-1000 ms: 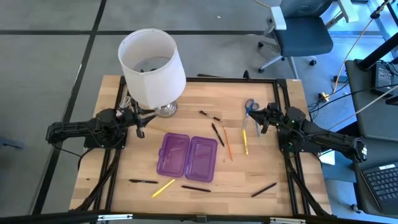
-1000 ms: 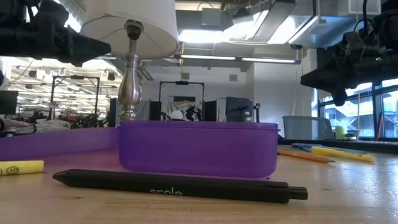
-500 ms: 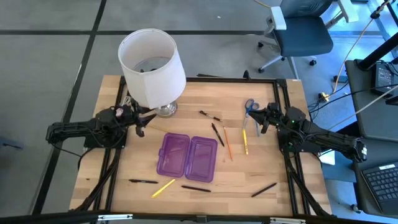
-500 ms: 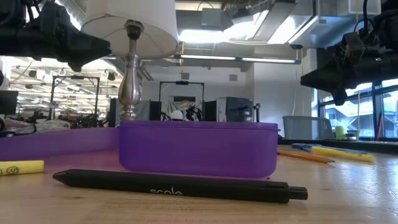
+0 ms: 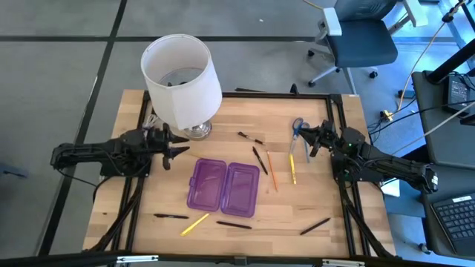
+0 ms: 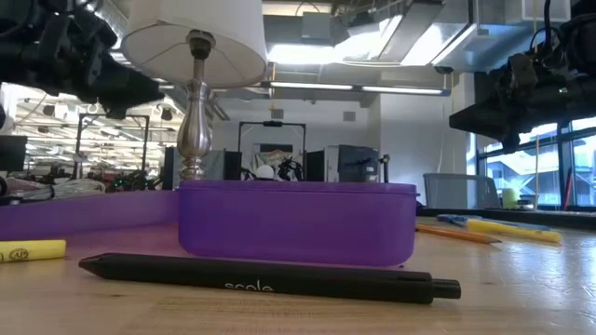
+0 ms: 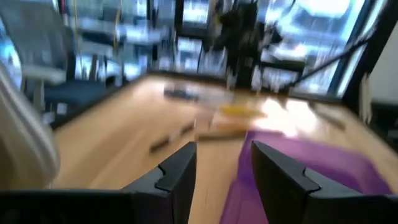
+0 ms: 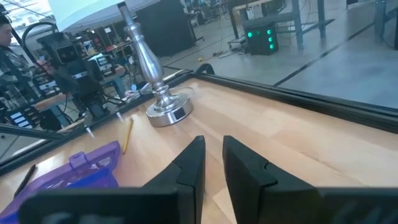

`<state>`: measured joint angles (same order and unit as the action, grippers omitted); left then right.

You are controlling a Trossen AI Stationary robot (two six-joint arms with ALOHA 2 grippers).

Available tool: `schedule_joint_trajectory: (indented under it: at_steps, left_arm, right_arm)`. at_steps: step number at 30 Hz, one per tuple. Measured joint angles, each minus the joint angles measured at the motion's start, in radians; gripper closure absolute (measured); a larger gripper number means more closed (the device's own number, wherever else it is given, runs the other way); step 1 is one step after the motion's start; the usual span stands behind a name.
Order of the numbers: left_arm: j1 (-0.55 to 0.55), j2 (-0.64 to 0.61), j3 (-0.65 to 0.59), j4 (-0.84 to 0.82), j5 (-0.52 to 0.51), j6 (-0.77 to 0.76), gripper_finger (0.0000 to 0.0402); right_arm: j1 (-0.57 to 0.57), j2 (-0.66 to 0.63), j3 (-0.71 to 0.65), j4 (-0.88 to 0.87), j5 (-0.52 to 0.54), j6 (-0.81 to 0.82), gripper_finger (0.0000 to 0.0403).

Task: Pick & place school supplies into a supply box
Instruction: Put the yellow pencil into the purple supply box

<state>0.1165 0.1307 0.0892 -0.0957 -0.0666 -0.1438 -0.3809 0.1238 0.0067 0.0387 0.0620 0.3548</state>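
While the left gripper [image 5: 174, 153] hangs in the air by the lamp base [image 5: 197, 131], its two fingers [image 7: 180, 177] stand apart with nothing between them. It is up above the table [image 5: 148, 200], just to the left of the purple box [image 5: 223, 185].

The right gripper [image 5: 310, 141] is up in the air too, on the other side. Its fingers [image 8: 189, 165] have a small gap and hold nothing. Just below it on the wood lie the blue scissors [image 5: 298, 127] and a yellow pen [image 5: 292, 169].

The purple box lies open and flat in the middle of the table, both halves side by side. Near its right side lie an orange pencil [image 5: 272, 171] and a black pen [image 5: 260, 160]. One more short black pen [image 5: 250, 138] lies farther back. In front of the box are a yellow pencil [image 5: 194, 223] and three black pens [image 5: 234, 224], all apart from the box.

A big white lampshade [image 5: 180, 70] stands at the back left of the table.
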Motion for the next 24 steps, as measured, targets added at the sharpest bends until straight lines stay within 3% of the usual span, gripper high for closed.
schedule_joint_trajectory:
  at_steps: [5, 10, 16, 24]
  left_arm:
    - [0.000, 0.129, 0.109, -0.187, -0.011, -0.026, 0.0256]
    - [0.000, 0.268, 0.192, -0.301, -0.088, -0.064, 0.0256]
    - [0.000, 0.398, 0.206, -0.329, -0.156, -0.064, 0.0256]
    - [0.000, 0.498, 0.206, -0.344, -0.153, -0.064, 0.0256]
  right_arm:
    - [0.000, 0.000, 0.000, 0.000, 0.000, 0.000, 0.0340]
    - [0.000, 0.000, 0.000, 0.000, 0.000, -0.001, 0.0340]
    - [0.000, 0.000, 0.000, 0.000, 0.000, -0.001, 0.0340]
    - [0.000, 0.000, 0.000, 0.000, -0.001, -0.049, 0.0340]
